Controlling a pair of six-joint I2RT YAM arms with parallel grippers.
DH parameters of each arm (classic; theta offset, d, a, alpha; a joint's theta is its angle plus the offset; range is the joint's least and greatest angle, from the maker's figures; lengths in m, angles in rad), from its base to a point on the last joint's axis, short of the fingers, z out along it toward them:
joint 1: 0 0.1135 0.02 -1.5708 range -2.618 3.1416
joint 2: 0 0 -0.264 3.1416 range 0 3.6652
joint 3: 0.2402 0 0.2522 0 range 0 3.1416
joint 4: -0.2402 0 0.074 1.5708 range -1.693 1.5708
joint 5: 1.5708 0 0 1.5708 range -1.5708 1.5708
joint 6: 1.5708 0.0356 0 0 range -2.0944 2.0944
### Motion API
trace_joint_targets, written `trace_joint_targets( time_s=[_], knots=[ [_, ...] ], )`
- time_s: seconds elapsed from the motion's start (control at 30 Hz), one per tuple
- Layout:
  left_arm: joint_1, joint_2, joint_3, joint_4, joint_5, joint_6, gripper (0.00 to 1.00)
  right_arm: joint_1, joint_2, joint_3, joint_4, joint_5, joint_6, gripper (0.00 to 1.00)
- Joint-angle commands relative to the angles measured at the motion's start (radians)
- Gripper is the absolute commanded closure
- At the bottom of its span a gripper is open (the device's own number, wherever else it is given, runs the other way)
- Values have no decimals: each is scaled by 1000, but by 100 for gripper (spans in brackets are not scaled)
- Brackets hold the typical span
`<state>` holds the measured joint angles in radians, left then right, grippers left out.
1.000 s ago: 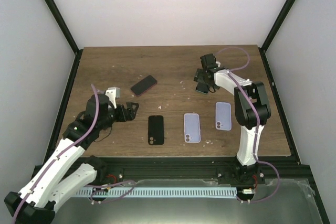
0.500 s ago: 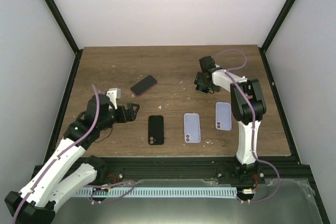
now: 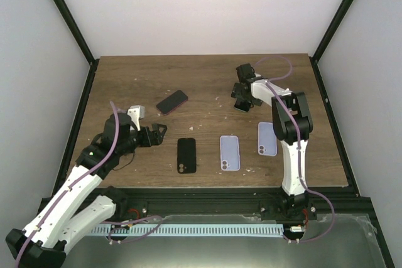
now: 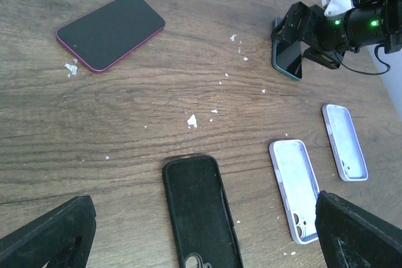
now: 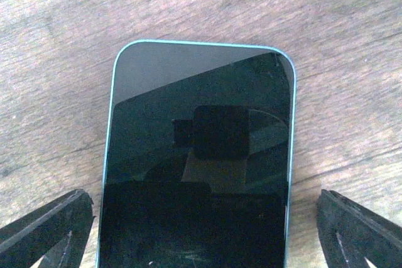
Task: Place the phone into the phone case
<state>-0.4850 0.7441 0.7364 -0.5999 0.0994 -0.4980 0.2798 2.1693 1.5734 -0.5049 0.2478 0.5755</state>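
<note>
The teal-edged phone (image 5: 198, 155) has a glossy, reflective face; the table (image 3: 207, 80) is matt, grained wood.

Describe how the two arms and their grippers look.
Both are built alike: the left arm and the right arm have white tubular links joined by black joints, with a purple cable looping along each. The left gripper and the right gripper are black, with wedge-shaped fingers. Small green lights glow on the right wrist.

We see a wooden table (image 4: 125, 123) spread beneath the left fingers (image 4: 50, 233), white flecks (image 4: 191, 120) scattered on it ahead of them. White walls (image 3: 188, 10) and black frame posts (image 3: 69, 20) stand beyond the fingers.
</note>
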Motion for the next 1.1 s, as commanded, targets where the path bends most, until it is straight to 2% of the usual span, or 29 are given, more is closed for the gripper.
trace_joint_targets(
  time_s=[0.0, 0.27, 0.43, 0.83, 1.07],
  knots=[
    [-4, -5, -15, 10, 7, -2, 4, -10, 48, 56, -63, 40, 9, 4],
    [-4, -1, -24, 21, 9, 4, 4, -5, 29, 24, -47, 13, -48, 17],
    [-4, 6, -27, 28, 14, 6, 4, 20, 8, -24, -36, 9, -107, 21],
    [-4, 66, -28, 26, 20, -18, 5, 118, -127, -225, 11, -105, -198, 23],
    [-4, 170, -38, 41, 105, -56, 9, 127, -170, -280, -1, -119, -200, 18]
  ],
)
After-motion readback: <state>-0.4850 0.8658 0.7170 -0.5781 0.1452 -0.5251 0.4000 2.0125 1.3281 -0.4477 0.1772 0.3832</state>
